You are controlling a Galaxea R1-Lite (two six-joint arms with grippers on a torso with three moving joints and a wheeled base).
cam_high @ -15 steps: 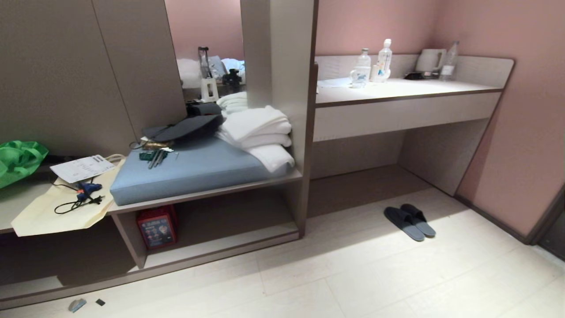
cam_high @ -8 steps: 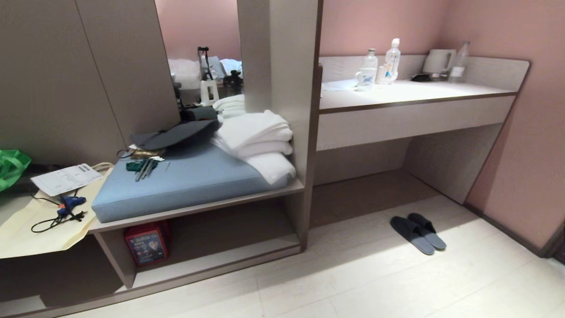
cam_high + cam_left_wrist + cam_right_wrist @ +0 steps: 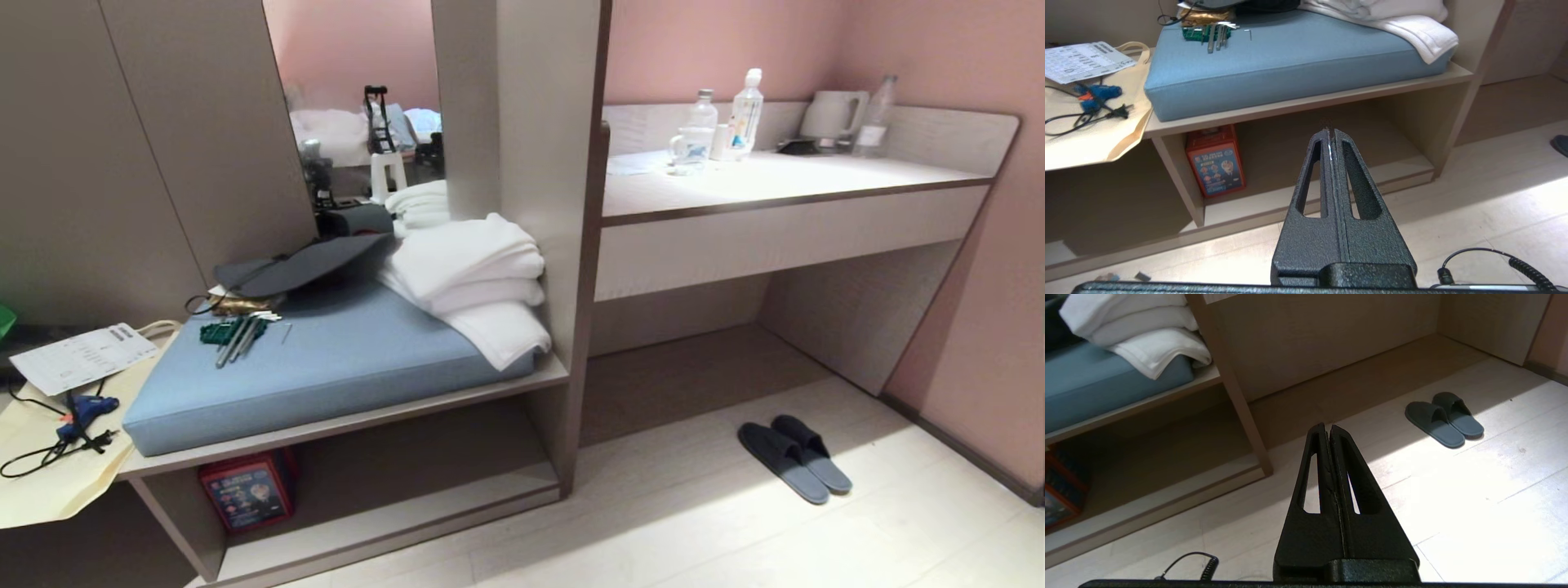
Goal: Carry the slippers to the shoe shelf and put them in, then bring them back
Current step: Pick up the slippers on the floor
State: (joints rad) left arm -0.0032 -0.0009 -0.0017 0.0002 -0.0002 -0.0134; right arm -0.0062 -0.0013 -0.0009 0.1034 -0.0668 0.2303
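The slippers (image 3: pixel 793 458) lie side by side on the pale floor in front of the desk recess, dark grey-blue with lighter soles; the right wrist view also shows the slippers (image 3: pixel 1443 418). The shoe shelf (image 3: pixel 392 523) is the low cubby under the blue seat cushion (image 3: pixel 326 363), and the shoe shelf (image 3: pixel 1306 196) fills the left wrist view. My left gripper (image 3: pixel 1331 131) is shut and empty, held off the floor facing the cubby. My right gripper (image 3: pixel 1327 426) is shut and empty, well short of the slippers. Neither arm shows in the head view.
A red box (image 3: pixel 245 490) stands at the cubby's left end. Folded white towels (image 3: pixel 469 278), a dark hat and small tools lie on the cushion. Bottles and a kettle (image 3: pixel 833 114) stand on the desk. A cloth bag (image 3: pixel 49 482) with a cable lies on the left bench.
The head view has spread outward and down across the frames, so the camera has moved toward the bench and slippers. The slippers keep their place on the floor.
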